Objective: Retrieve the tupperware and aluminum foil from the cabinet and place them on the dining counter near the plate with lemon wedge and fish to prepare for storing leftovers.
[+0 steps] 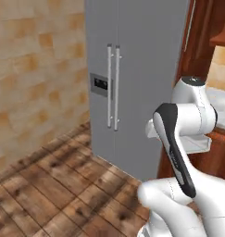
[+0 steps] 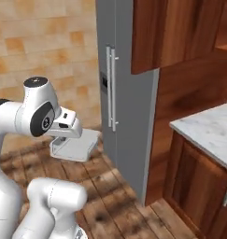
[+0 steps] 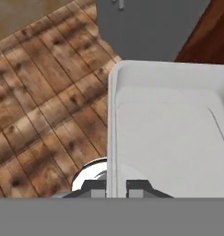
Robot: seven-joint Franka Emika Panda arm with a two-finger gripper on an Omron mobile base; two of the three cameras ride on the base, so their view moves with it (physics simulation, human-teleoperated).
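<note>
A: Largest item in the scene?
B: Grey refrigerator point(image 1: 132, 78), 2 doors, 2 vertical bar handles point(image 1: 113, 86) side by side at the centre seam, dark dispenser panel point(image 1: 100, 84) on the left door. Standing on a brown plank floor point(image 1: 53, 185), tan tiled wall point(image 1: 35, 69) to its left.

A: Surroundings to the right of it?
B: Reddish-brown wood panelling and a wall cabinet point(image 2: 175, 32) above, right base view. Below that, a marble worktop point(image 2: 206, 130) on a lower wooden cupboard point(image 2: 199, 186). Metal handle partly visible at the frame edge.

A: Location of the tupperware?
B: Carried in the air in front of the refrigerator, above the floor, roughly level. Visible as a pale shallow tray point(image 2: 75, 145) under the wrist in the right base view; a corner of it point(image 1: 197, 144) showing past the arm in the left base view. In the hand view, open side up, flat rim and shallow interior point(image 3: 168, 138) extending away from the fingers.

A: Gripper state?
B: Gripper point(image 3: 117, 186) closed narrow, clamped on the near rim of the tupperware. 1 fingertip either side of the rim wall in the hand view.

A: Contents of the container?
B: Nothing seen inside it.
</note>
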